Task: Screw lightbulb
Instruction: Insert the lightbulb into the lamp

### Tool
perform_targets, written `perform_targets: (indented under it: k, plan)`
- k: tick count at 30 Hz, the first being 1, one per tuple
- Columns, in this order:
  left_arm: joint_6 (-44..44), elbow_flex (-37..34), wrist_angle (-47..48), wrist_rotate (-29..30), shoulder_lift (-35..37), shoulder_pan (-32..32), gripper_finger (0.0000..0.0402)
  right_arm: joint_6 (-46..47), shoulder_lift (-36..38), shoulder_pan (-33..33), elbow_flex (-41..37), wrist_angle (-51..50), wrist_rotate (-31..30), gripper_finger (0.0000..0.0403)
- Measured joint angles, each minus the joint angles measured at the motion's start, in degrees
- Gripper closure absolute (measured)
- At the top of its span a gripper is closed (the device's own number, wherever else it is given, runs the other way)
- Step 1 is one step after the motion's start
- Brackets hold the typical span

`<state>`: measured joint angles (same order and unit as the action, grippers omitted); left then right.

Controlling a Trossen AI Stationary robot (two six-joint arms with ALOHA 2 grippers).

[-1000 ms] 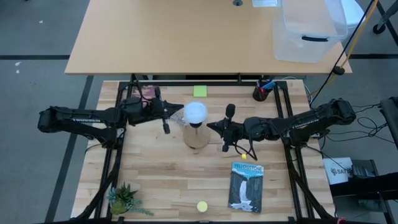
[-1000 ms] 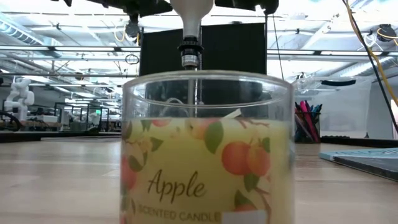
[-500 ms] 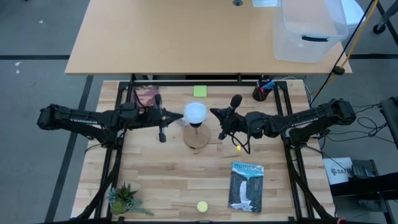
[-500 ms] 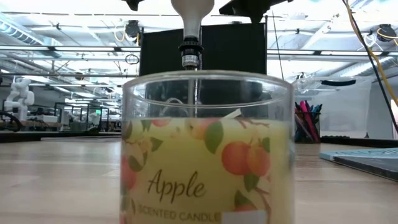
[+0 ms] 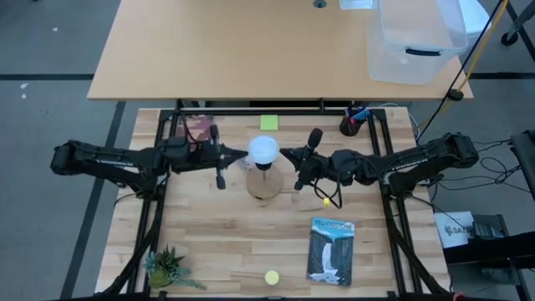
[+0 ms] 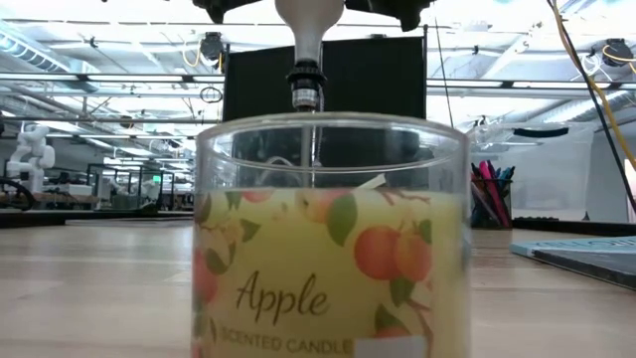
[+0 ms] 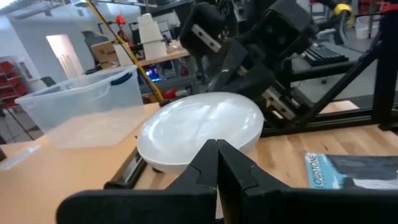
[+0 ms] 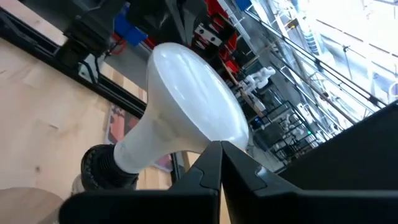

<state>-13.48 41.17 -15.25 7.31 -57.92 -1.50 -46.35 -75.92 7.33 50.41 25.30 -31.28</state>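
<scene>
Lightbulb (image 5: 263,150) likely light, fragile, slick: grip dome sides gently w/ left end effector (image 5: 219,156) & right end effector (image 5: 303,160), both pressed together beside it.

Overhead, table-level, two wrist cameras.

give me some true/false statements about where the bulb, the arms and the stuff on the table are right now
1. The lightbulb stands upright in the wooden base. True.
2. The left gripper holds the lightbulb. False: its fingers are shut beside the dome, holding nothing.
3. The right gripper is right of the lightbulb, touching it. True.
4. The yellow candle lies in the clear bin. False: it lies on the table near the front edge.
5. The book lies left of the wooden base. False: it lies to the front right.
</scene>
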Motion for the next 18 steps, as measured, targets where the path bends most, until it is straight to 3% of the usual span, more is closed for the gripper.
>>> perform_targets:
  k: [14, 18]
  plan:
    - [2.3, 0.0, 0.5, -0.2, -3.9, -3.2, 0.0402, -0.1, -0.1, 4.0, 0.0, -3.6, 1.8, 0.0403]
    - [2.5, 0.0, 1.0, -0.3, -5.0, -3.0, 0.0402, 1.3, -0.1, 4.2, 0.0, -4.7, -1.6, 0.0403]
